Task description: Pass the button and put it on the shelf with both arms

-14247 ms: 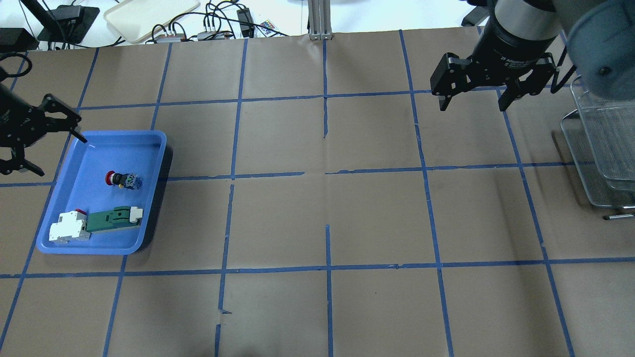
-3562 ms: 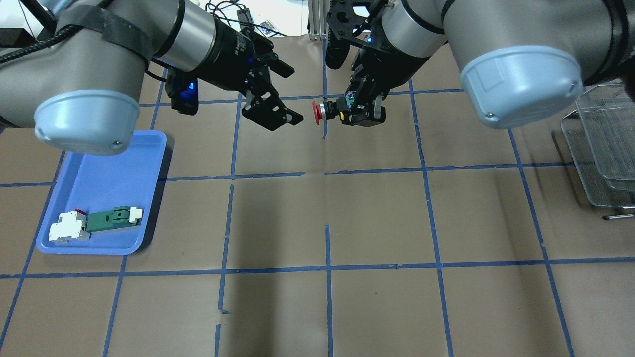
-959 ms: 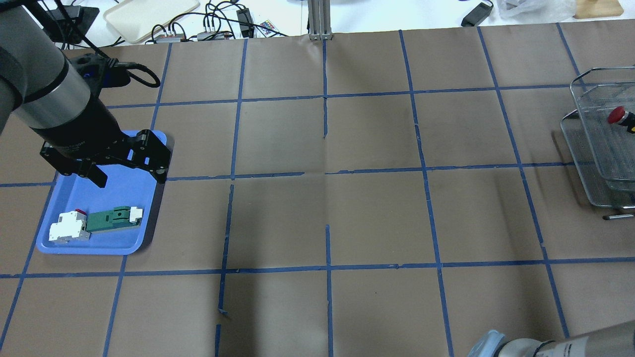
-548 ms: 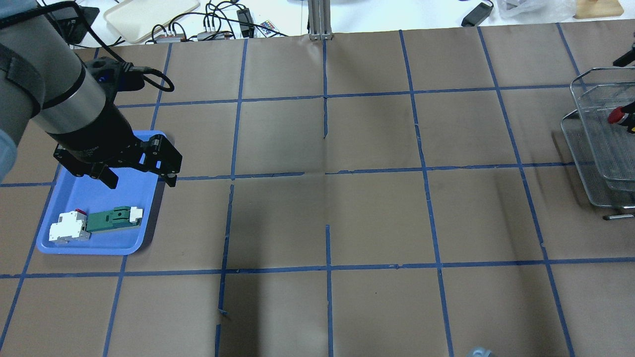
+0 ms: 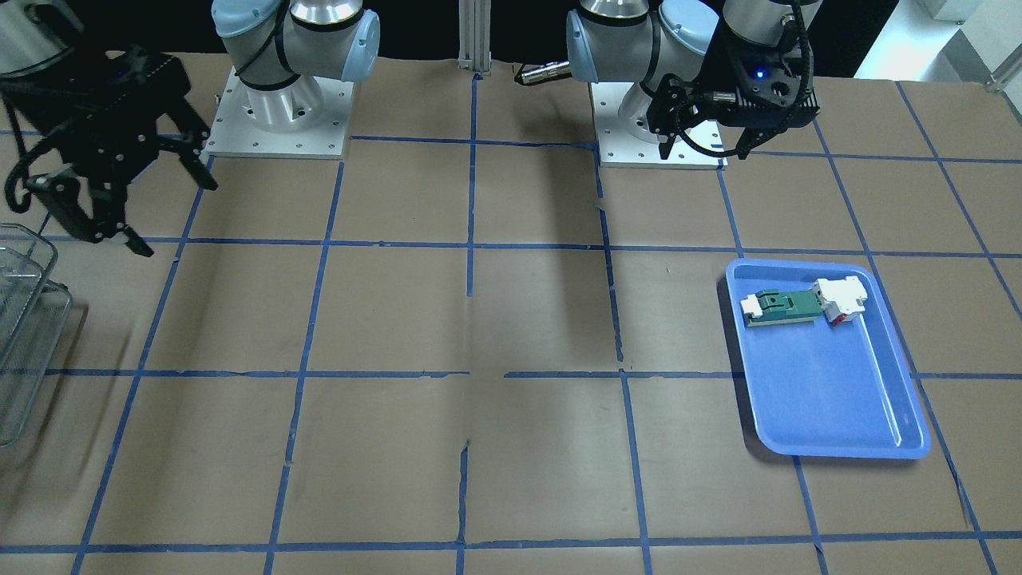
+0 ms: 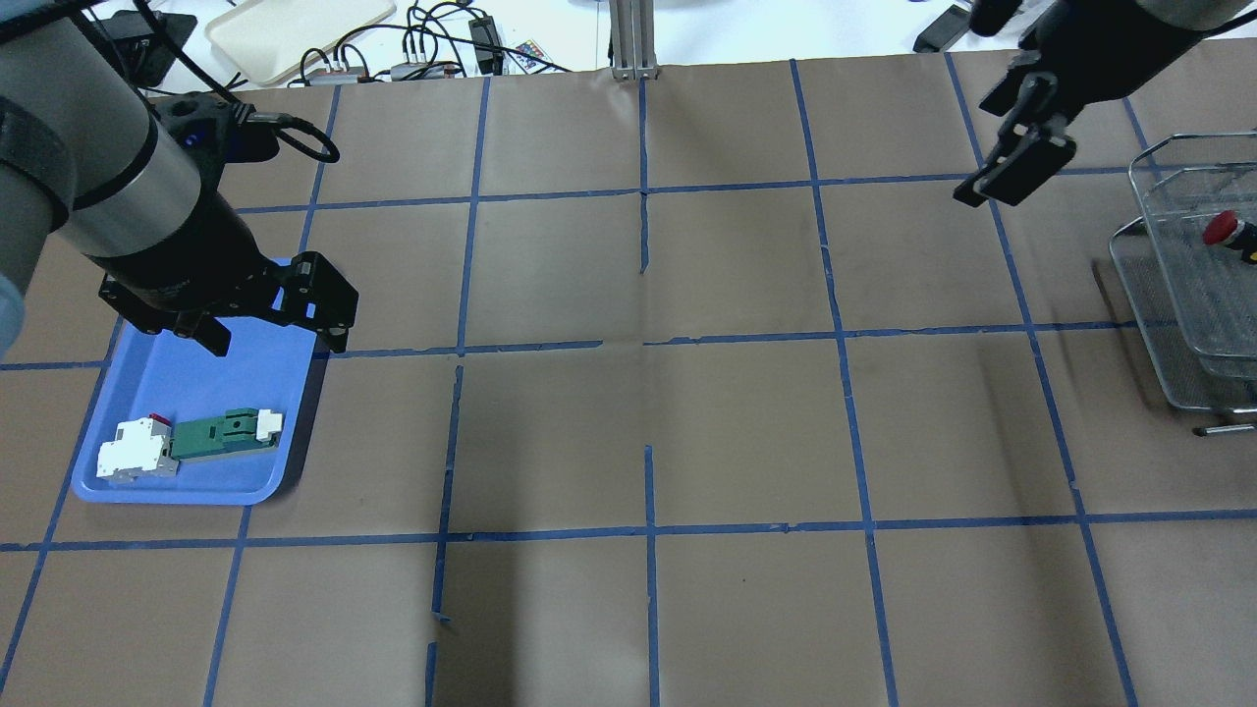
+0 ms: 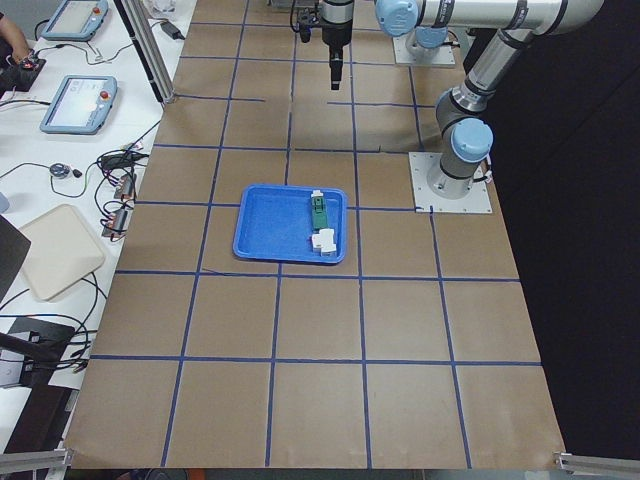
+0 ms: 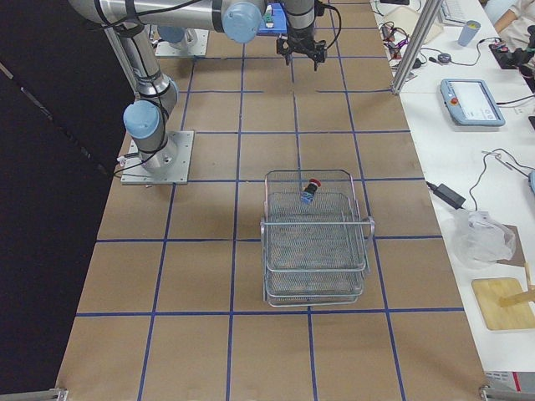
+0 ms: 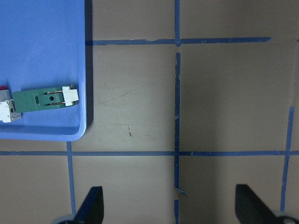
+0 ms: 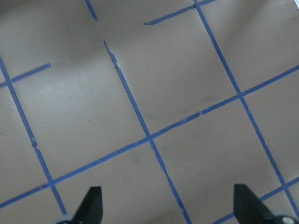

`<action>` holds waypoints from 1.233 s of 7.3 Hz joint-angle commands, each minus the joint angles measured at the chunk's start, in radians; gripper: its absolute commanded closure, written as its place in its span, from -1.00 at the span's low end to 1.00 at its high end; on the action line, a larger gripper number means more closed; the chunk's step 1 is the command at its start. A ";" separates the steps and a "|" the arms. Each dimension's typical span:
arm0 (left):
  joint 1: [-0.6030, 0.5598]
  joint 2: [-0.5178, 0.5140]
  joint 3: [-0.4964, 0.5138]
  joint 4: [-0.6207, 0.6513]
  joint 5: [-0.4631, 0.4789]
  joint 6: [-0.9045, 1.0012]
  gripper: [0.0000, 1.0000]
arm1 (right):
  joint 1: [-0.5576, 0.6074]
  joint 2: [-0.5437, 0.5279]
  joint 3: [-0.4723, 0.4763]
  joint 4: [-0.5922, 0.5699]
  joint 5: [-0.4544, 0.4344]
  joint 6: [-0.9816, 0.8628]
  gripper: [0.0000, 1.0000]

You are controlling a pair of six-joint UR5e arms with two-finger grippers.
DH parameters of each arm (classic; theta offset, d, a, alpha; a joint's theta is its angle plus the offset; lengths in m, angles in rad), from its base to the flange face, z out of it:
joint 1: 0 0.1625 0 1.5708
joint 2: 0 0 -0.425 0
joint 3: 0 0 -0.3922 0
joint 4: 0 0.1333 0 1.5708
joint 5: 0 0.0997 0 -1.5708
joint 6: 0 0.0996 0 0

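**A:** Off to the right gripper's (image 6: 1021, 137) outer side, well apart from it, the button (image 6: 1223, 230) lies in the top tier of the shelf (image 6: 1144, 162), near an end rim.

**B:** And the jaws?

**A:** Spread wide, nothing between them. The left gripper (image 6: 273, 339) is the same, empty, with the blue tray (image 6: 187, 393) below and to one side of it.

**B:** Any risk?

**A:** I'd judge the round cap could roll. If the right arm clipped the wire rack, the jolt might tip the button over that rim.
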 commanded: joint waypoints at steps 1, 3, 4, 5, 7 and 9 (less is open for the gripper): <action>0.005 0.002 0.006 0.003 -0.010 0.002 -1.00 | 0.110 -0.008 -0.006 -0.006 -0.056 0.367 -1.00; 0.010 0.002 0.012 0.006 -0.059 0.007 -1.00 | 0.102 -0.009 -0.029 0.012 -0.065 0.554 -1.00; 0.009 0.007 0.000 0.004 -0.047 0.010 -1.00 | 0.086 -0.008 -0.027 0.061 -0.111 0.586 -1.00; 0.009 0.008 0.001 0.004 -0.047 0.010 -1.00 | 0.075 -0.023 -0.033 0.156 -0.115 0.763 -1.00; 0.012 0.005 -0.002 0.006 -0.047 0.012 -1.00 | 0.055 -0.032 -0.024 0.163 -0.126 0.869 -1.00; 0.012 0.005 -0.002 0.011 -0.045 0.012 -1.00 | 0.030 -0.028 0.003 0.163 -0.185 0.873 -1.00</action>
